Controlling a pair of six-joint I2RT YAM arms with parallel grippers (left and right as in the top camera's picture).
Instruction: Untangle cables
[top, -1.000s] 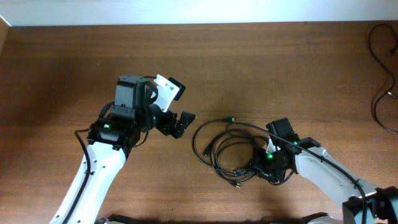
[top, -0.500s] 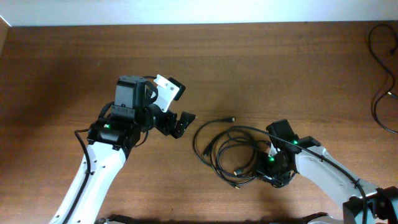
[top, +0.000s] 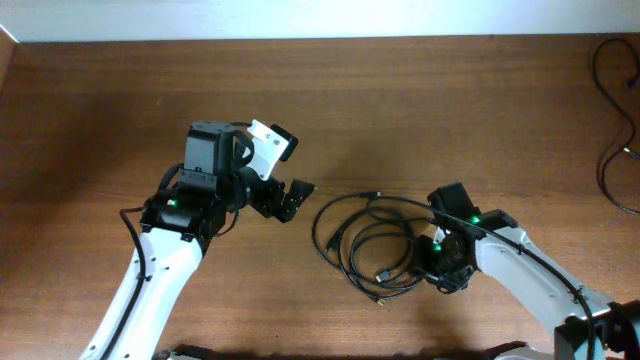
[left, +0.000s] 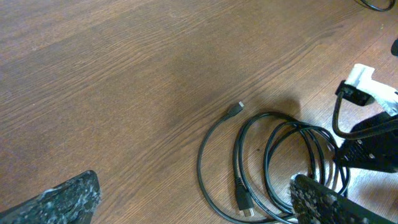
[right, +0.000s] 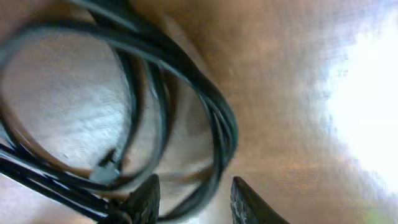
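The cables (top: 368, 243) lie as a tangle of thin black loops on the brown table, right of centre, with one small plug (top: 377, 193) at the top. My left gripper (top: 287, 199) is open and empty, just left of the tangle. In the left wrist view (left: 199, 205) its fingers are spread wide, and the cables (left: 273, 155) and two plugs (left: 244, 200) lie ahead to the right. My right gripper (top: 440, 268) is low at the tangle's right edge. In the right wrist view (right: 193, 190) its fingers are apart, with blurred cable strands (right: 217, 137) between them.
Thicker black wires (top: 612, 110) hang at the table's far right edge. A pale strip (top: 300, 18) runs along the far edge. The right arm's black and white wrist (left: 373, 130) shows at the right of the left wrist view.
My right gripper has shifted slightly to the right at the tangle's edge, and the cable loops have shifted a little with it. The left arm has not moved.
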